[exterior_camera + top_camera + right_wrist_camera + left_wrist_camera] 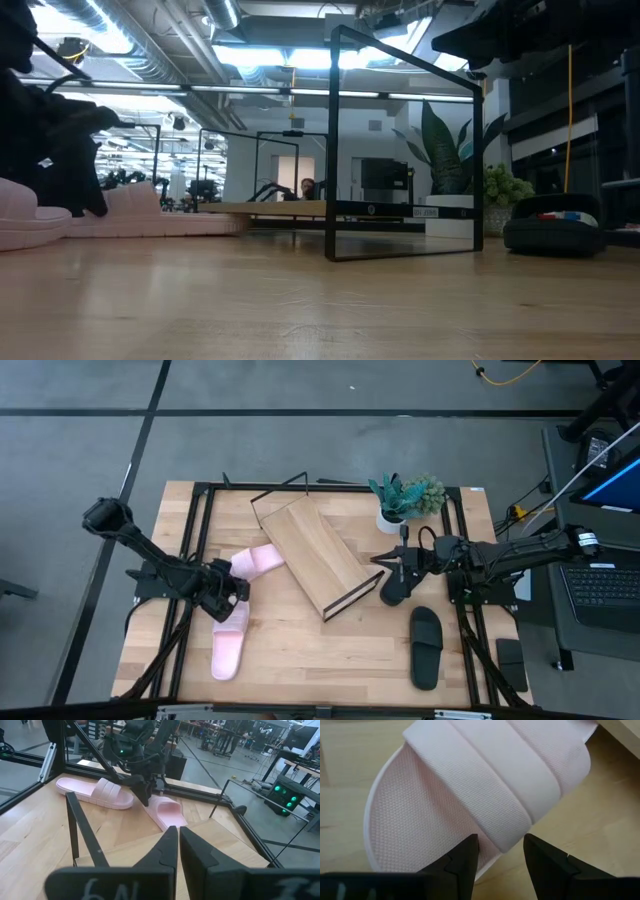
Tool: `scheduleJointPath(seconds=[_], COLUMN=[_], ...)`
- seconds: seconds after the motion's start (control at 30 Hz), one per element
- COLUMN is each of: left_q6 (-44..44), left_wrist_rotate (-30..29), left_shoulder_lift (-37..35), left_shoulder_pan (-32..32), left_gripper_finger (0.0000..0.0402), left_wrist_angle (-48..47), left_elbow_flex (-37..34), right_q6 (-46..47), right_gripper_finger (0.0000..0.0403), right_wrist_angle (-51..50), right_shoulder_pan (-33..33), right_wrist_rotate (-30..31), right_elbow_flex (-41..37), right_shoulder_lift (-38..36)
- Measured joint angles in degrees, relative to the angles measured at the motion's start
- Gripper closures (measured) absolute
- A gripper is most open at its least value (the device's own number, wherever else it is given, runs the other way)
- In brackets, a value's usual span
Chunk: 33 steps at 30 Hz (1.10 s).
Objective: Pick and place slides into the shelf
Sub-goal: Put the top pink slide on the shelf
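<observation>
Pink slides, two of them, lie in the left half of your wooden table [300, 650]. One pink slide [258, 561] sits just beside the low left edge of the shelf [315, 553], and the other pink slide [229, 643] lies closer to the front edge, pointing toward the front-left corner. Your left gripper [236, 589] hovers between them, over the first slide's end. In the left wrist view its fingers [465, 862] stand apart, with the slide's wide strap [512, 800] just ahead of the gap; nothing is clamped yet.

Your shelf rests slanted across the middle of the table, its light-wood board running diagonally from the back toward the right, on a thin black wire frame [400, 150].

Your right gripper [392, 563] sits near the shelf's right end, with its fingers [167, 852] pressed together and holding nothing. Just beside it, by the shelf's front-right corner, lies one black slide [395, 588], partly hidden under the arm. The second black slide [425, 647] lies close to it, toward the front-right corner of the table.

A small potted plant [400, 500] stands near the back edge, right of the shelf.

No slide is on the shelf.
</observation>
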Motion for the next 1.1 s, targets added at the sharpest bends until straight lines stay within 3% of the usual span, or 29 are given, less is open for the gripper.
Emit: scheduleJointPath(seconds=[0.2,0.37,0.73,1.1], left_q6=[0.2,0.2,0.5,1.7], left_wrist_rotate=[-4.9,-5.5,-10.9,-13.0], left_shoulder_lift=[0.1,0.0,-0.1,0.0], left_shoulder_pan=[-1.5,-1.5,-2.0,-3.1], left_gripper_finger=[0.0250,0.0250,0.0250,0.0250], left_wrist_angle=[0.1,0.6,14.7,16.5], left_elbow_flex=[-0.1,-0.4,-8.2,-9.3], right_q6=[0.0,0.0,0.0,0.0], right_gripper_finger=[0.0382,0.0382,0.0382,0.0382], right_wrist_angle=[0.0,0.0,0.0,0.0], right_shoulder_pan=[0.0,0.0,0.0,0.0], right_wrist_rotate=[0.0,0.0,0.0,0.0], right_elbow_flex=[0.0,0.0,0.0,0.0], right_shoulder_lift=[0.0,0.0,0.0,0.0])
